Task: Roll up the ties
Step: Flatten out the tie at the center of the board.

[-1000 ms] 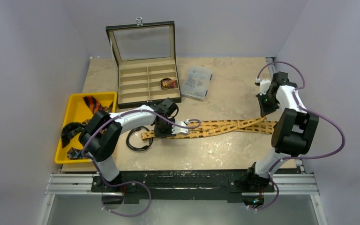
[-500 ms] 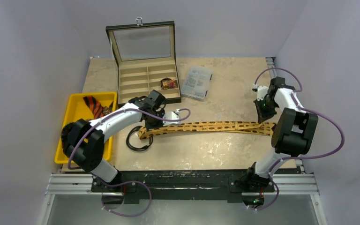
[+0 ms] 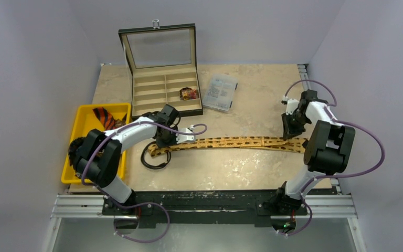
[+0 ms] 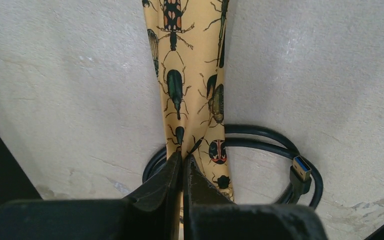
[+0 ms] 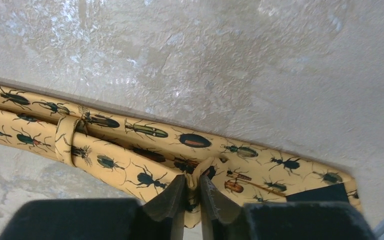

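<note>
Tie point(image 3: 231, 142): limp, light, probably slippery; you should grip it near the ends.
Left hand point(image 4: 182, 161): pinching the tie's left end.
Right hand point(image 5: 192, 181): pinching its right end.

Left white-and-black arm point(image 3: 134, 132) stretches low toward centre, left black two-finger gripper point(image 4: 182, 160) pinched on a tan-gold beetle-print necktie point(image 4: 190, 65). Right arm point(image 3: 328, 147) is folded at the elbow, wrist tipped down, right gripper point(image 5: 192, 181) clamped on that same necktie.
</note>
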Controlling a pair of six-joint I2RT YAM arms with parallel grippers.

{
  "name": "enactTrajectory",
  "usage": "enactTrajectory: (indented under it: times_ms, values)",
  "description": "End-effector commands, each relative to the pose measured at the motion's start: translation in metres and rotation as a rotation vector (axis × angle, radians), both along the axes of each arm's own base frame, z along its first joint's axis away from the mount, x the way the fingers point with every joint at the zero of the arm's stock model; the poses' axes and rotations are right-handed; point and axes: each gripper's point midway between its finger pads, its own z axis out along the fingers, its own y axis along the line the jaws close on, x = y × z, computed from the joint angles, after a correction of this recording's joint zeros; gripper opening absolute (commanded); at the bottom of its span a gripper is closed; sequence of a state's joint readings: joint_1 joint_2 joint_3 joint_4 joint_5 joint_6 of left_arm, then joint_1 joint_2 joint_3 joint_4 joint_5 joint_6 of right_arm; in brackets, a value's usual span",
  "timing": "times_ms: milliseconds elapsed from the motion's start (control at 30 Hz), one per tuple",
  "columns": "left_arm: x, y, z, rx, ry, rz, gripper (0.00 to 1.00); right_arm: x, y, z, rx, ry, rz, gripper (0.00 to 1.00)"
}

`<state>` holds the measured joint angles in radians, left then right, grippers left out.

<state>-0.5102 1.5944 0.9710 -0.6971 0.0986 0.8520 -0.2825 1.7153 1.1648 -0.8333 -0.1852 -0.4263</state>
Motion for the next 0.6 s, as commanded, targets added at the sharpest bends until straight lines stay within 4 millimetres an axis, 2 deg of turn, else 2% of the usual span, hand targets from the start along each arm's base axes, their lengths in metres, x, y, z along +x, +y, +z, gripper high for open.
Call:
enactTrajectory:
  times_ms: [0, 67, 100, 167, 300, 367, 467, 533, 567]
  values:
    - [0.009, 0.012, -0.005, 0.048, -0.031, -0.001, 0.00, -0.006, 0.006, -0.004, 0.029, 0.008, 0.007, 0.28]
    - [0.010, 0.013, -0.004, 0.053, -0.032, 0.002, 0.00, -0.006, 0.004, 0.002, 0.011, -0.012, 0.013, 0.49]
    - [0.010, 0.013, -0.004, 0.053, -0.032, 0.002, 0.00, -0.005, 0.001, 0.006, -0.007, -0.023, 0.014, 0.54]
    - [0.011, 0.013, -0.002, 0.055, -0.036, 0.003, 0.00, -0.003, -0.003, 0.015, -0.032, -0.044, 0.020, 0.54]
    - [0.011, 0.012, 0.000, 0.052, -0.025, 0.008, 0.02, -0.002, -0.007, 0.026, -0.058, -0.067, 0.038, 0.46]
    - [0.011, 0.009, 0.003, 0.040, -0.015, 0.014, 0.17, -0.007, -0.003, 0.024, -0.040, -0.054, 0.035, 0.45]
    - [0.013, 0.002, 0.011, 0.002, -0.016, 0.025, 0.37, -0.016, 0.006, 0.010, 0.003, -0.008, 0.024, 0.45]
    - [0.019, -0.006, 0.019, -0.043, -0.044, 0.034, 0.44, -0.022, 0.006, -0.001, -0.003, 0.013, 0.020, 0.45]
    - [0.014, -0.007, 0.023, -0.054, -0.025, 0.039, 0.49, -0.024, 0.003, -0.007, -0.028, 0.024, 0.019, 0.44]
